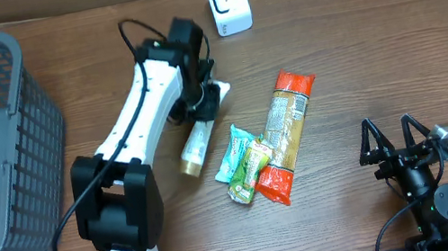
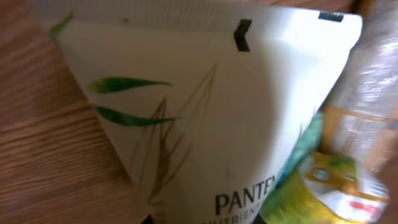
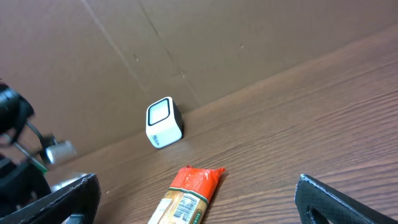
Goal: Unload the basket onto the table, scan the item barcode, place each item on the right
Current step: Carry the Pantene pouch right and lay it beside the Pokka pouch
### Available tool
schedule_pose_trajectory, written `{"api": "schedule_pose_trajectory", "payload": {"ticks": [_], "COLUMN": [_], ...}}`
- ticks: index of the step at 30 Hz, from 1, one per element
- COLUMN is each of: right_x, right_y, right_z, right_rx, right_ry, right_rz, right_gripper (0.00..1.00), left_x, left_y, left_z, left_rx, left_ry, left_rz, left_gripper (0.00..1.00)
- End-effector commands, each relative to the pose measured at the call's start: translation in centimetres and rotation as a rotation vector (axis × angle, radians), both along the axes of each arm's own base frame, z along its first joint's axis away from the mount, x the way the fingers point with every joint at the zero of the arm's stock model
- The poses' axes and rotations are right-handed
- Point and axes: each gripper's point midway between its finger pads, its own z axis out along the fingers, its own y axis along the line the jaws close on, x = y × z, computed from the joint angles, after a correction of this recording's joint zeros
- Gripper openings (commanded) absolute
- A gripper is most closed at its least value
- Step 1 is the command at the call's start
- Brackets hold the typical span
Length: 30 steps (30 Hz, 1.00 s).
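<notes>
The left gripper (image 1: 202, 95) is closed on the flat end of the cream plastic shampoo tube with a gold cap (image 1: 195, 144). The tube is held above the wooden table (image 1: 373, 37), its long axis running diagonally toward the near edge. The small white box-shaped scanner (image 1: 228, 3) stands beyond it, nearer this arm. The right gripper (image 1: 386, 124) rests with its jaws apart, holding nothing.

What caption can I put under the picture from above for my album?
Left fingers holding a cream tube, snack packets beside it, white scanner at the back.
</notes>
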Motion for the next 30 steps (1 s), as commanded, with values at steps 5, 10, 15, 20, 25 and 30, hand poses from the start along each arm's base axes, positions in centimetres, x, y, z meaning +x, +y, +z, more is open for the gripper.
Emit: {"api": "schedule_pose_trajectory", "payload": {"ticks": [5, 10, 15, 20, 25, 30], "right_x": [0.0, 0.0, 0.0, 0.0, 0.0, 0.0], "right_y": [0.1, 0.1, 0.1, 0.1, 0.1, 0.1], "right_z": [-0.1, -0.1, -0.1, -0.1, -0.1, -0.1], "right_rx": [0.0, 0.0, 0.0, 0.0, 0.0, 0.0], "right_ry": [-0.008, -0.008, -0.008, -0.008, -0.008, -0.008], "right_rz": [0.006, 0.006, 0.006, 0.006, 0.006, 0.006], "right_gripper": [1.0, 1.0, 1.0, 1.0, 1.0, 1.0], "left_x": [-1.7, -2.6, -3.5, -3.8, -3.4, -3.4], "left_y": [0.8, -0.3, -2.1, -2.5, -2.6, -2.6], "left_z": [-3.5, -3.8, -3.6, -2.8, -0.2, 4.5], "left_rx": [0.029, 0.009, -0.047, -0.072, -0.101, -0.15], "left_ry": [0.033, 0.056, 0.081, 0.082, 0.012, -0.114], "left_rz": [0.055, 0.029, 0.003, 0.0, -0.001, -0.008], "left_gripper": [0.04, 0.07, 0.34, 0.43, 0.43, 0.43]}}
